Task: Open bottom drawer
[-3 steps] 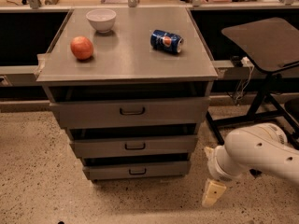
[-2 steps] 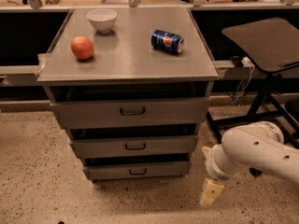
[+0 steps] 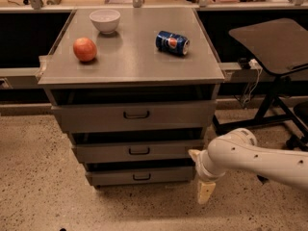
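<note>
- The gripper (image 3: pixel 205 190) hangs low at the near right of the grey drawer cabinet (image 3: pixel 130 64), just above the speckled floor (image 3: pixel 38 182), with its pale tip pointing down.
- It holds nothing. It is open.
- The white arm (image 3: pixel 255 159) comes in from the right edge, and its rounded wrist sits just beside the cabinet's right side, level with the lower drawers.
- The bottom drawer (image 3: pixel 110 177) is the lowest and narrowest of three grey fronts, close to the floor and to the left of the gripper.
- The small dark loop handle (image 3: pixel 142 176) sits at the centre of its front, well left of the gripper and not touched by it.
- The gripper is near the right end of the drawer's front; I cannot tell whether it touches that corner.
- Above it is the middle drawer (image 3: pixel 106 153), and above that the wide top drawer (image 3: pixel 96 117). Each has a dark handle at its centre and a dark gap over its front.
- On the cabinet top, a red apple (image 3: pixel 85 49) lies at the left and a white bowl (image 3: pixel 105 20) stands farther back. A blue soda can (image 3: pixel 172 42) lies on its side to the right, apart from both.
- A dark stand (image 3: pixel 274 44) with a flat top is at the far right.
</note>
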Action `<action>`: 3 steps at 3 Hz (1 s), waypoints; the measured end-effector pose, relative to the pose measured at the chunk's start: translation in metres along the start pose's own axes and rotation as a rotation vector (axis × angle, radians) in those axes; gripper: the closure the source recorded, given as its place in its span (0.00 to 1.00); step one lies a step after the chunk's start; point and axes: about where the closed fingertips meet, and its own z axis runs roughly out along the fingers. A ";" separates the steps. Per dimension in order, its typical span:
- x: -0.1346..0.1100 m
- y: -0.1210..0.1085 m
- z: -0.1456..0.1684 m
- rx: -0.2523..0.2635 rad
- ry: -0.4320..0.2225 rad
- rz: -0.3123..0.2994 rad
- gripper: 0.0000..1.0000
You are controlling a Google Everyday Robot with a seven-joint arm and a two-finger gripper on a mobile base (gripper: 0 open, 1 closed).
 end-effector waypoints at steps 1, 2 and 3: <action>0.015 -0.007 0.076 -0.052 0.016 -0.099 0.00; 0.021 -0.003 0.111 -0.098 0.043 -0.098 0.00; 0.021 -0.003 0.114 -0.101 0.047 -0.094 0.00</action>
